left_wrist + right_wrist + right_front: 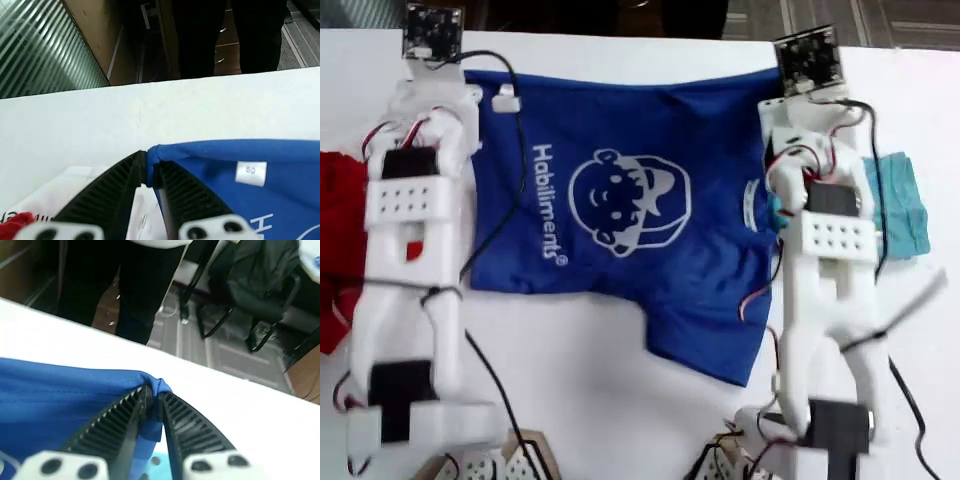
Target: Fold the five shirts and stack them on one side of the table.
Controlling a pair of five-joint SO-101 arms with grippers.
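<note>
— Blue shirt (620, 200) is the one spread out, is it?

— Yes, it's flat across the far half of the white table (600, 400), print side up, with a round cartoon face (628, 200) in the middle. It lies between the two arms, and one part of it juts toward the near side by the right arm.

— And the grippers?

— The left gripper (150, 162) has its black ribbed jaws pressed together on one far corner of the blue shirt, and the cloth bunches right at the tips. A small white tag (250, 173) sits on the fabric near that corner. The right gripper (152, 392) is much the same, with its jaws closed on the opposite far corner and a little fold of blue pinched between them.

— Is that far edge lifted?

— I can't tell whether it's off the table or resting on it.

— Any other shirts about?

— A red shirt (338, 200) lies crumpled at the table's side, beyond the left arm and partly under it. A teal shirt (905, 200) lies in a compact shape beyond the right arm. It's close by the blue one, but the arm hides where they'd meet.
</note>
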